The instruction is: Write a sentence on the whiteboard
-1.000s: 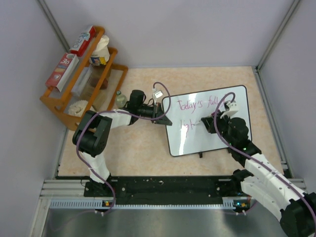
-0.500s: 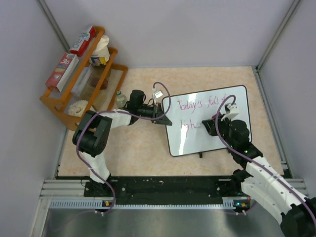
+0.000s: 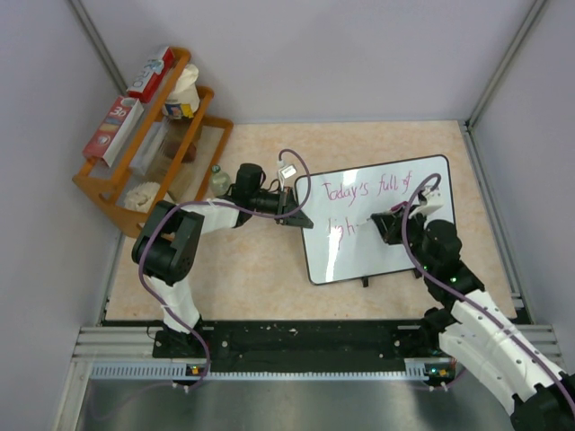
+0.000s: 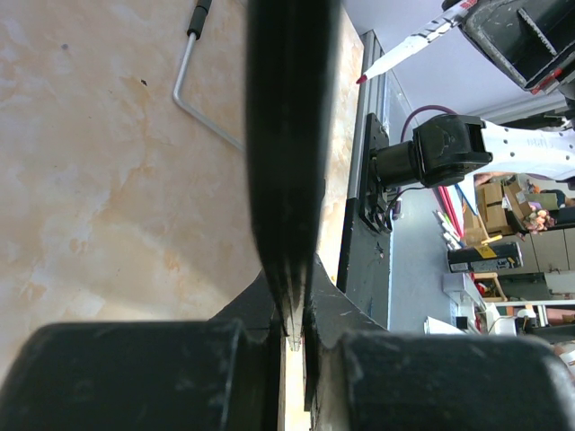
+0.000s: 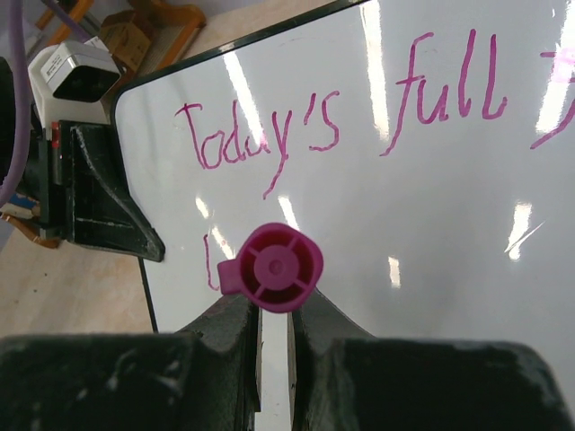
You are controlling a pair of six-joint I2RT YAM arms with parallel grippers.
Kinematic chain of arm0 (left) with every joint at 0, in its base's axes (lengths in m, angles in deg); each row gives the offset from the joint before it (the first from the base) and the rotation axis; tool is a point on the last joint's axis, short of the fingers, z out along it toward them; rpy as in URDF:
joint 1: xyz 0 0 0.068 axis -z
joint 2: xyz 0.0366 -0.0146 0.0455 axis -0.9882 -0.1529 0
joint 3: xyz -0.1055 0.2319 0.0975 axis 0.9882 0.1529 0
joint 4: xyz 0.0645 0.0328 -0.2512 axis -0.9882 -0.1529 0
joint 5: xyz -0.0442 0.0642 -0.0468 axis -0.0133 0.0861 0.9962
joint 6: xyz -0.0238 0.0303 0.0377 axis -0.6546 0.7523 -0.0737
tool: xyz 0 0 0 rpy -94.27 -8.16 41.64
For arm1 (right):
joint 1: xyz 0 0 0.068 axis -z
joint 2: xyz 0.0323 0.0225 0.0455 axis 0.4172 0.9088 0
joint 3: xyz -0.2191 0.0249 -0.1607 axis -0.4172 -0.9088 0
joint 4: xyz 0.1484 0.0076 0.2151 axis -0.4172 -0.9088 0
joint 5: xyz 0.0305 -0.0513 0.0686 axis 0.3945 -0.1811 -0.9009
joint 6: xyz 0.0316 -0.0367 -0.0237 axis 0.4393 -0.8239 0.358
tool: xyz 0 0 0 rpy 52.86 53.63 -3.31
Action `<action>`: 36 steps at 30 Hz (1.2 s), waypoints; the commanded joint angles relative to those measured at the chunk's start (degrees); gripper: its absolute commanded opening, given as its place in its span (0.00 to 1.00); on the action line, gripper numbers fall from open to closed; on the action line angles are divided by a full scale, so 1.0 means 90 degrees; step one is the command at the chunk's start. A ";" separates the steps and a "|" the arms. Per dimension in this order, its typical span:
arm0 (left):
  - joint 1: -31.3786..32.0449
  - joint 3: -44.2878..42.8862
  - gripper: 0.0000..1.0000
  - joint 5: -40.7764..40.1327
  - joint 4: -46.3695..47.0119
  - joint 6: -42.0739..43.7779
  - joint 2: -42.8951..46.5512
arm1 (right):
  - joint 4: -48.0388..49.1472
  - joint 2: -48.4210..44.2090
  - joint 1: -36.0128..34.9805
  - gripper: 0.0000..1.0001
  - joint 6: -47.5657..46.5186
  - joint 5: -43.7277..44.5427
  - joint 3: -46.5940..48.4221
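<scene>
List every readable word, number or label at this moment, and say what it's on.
"Today's full": the sentence, top line on the whiteboard; a further word is "of".
"ligh": its second line, top view; the rest hidden behind the right gripper and marker.
Boxes on the rack: print too small to read.

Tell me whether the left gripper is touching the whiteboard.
Touching. The left wrist view shows the left gripper shut on the whiteboard, its black frame edge pinched in the jaws with no gap.
</scene>
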 commanded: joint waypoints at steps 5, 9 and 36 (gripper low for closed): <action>-0.0026 0.0024 0.00 -0.0183 -0.0371 0.0388 -0.0080 | 0.0696 0.0462 -0.0044 0.00 -0.0039 0.0306 0.0369; -0.0017 0.0004 0.00 -0.0173 -0.0372 0.0388 -0.0090 | 0.0852 0.0696 -0.0044 0.00 -0.0030 0.0247 0.0369; -0.0026 -0.0005 0.00 -0.0153 -0.0391 0.0388 -0.0100 | -0.0055 0.0394 -0.0034 0.00 -0.0245 0.1097 0.0271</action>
